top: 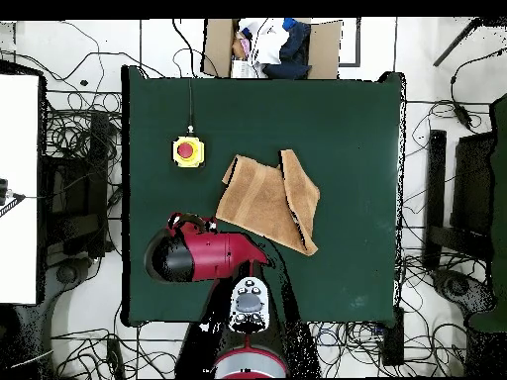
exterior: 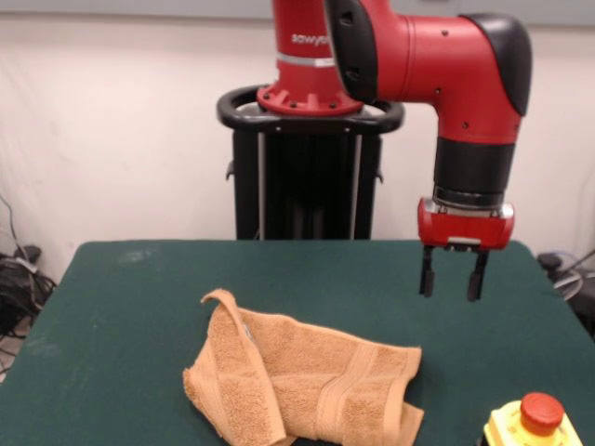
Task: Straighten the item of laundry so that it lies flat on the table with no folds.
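Yellow stop button [exterior: 533,425] sits beside folded towel [exterior: 307,383], hand [exterior: 452,277] spread above.

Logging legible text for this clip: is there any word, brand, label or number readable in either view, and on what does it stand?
"sawy": white lettering on the red arm column in the front view; the arm's upper link covers the rest of the word.
The yellow box with the red button: no lettering readable in the front view or the overhead view.
The towel, the table and the gripper: no text visible.
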